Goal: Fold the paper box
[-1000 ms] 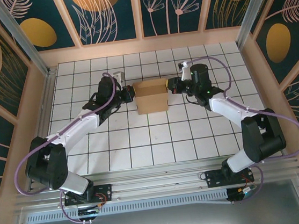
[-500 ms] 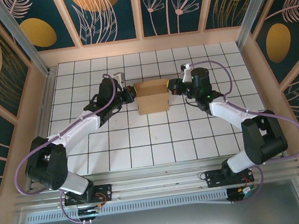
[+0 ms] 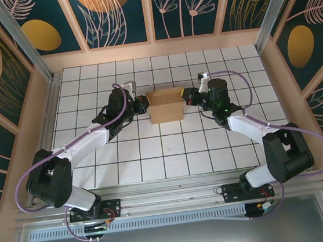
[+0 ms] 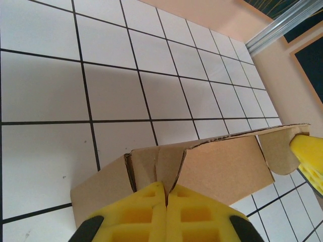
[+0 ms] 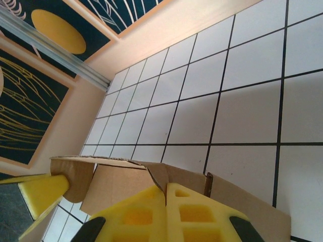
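Note:
The paper box (image 3: 165,105) is plain brown cardboard, standing on the white gridded table (image 3: 153,151) between my two arms. My left gripper (image 3: 144,103) is at its left end. In the left wrist view the yellow fingertips (image 4: 166,187) are pressed together on a thin cardboard flap of the paper box (image 4: 222,166). My right gripper (image 3: 186,95) is at the right end. Its fingertips (image 5: 166,187) pinch a flap edge of the paper box (image 5: 116,184) the same way. Each wrist view also catches the other gripper's yellow finger (image 4: 309,161) (image 5: 41,193) at the far end.
Peach side walls (image 3: 288,83) and aluminium posts (image 3: 269,15) enclose the table. Purple cables (image 3: 28,177) loop from both arms. A metal rail (image 3: 170,199) runs along the near edge by the arm bases.
Both wrists have shifted slightly toward the near side while staying on the box's ends. The box has barely moved.

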Tool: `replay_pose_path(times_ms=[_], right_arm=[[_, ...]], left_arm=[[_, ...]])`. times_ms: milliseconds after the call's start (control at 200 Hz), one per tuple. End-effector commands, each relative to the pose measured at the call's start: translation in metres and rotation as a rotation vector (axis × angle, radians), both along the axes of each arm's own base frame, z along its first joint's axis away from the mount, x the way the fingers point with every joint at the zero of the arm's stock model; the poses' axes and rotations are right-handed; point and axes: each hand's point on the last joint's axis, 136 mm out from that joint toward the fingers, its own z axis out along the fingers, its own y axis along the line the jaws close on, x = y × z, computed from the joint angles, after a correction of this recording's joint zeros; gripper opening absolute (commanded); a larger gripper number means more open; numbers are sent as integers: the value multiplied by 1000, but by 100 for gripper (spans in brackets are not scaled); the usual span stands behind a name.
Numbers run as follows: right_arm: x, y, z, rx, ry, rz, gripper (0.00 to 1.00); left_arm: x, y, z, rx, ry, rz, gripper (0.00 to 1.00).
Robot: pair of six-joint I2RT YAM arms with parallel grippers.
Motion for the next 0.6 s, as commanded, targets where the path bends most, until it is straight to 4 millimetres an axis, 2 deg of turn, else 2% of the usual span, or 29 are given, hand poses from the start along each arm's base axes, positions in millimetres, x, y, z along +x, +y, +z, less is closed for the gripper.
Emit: replay_pose_path(times_ms=[0,130,310,496,591], right_arm=[[-22,4,-43,-15,162,12,2],[-26,1,-53,-41,164,8,2],[-29,-8,-69,-197,133,-2,2],[-27,-14,-65,-257,94,-15,3],[-30,-10,-71,-262,102,-2,3]], left_arm=[[-35,-10,-50,44,176,-76,0],[-37,-7,-54,55,183,-69,0],[-40,-3,-58,70,188,-63,0],[-40,-1,-60,85,192,-58,0],[-41,-2,-62,82,199,-61,0]])
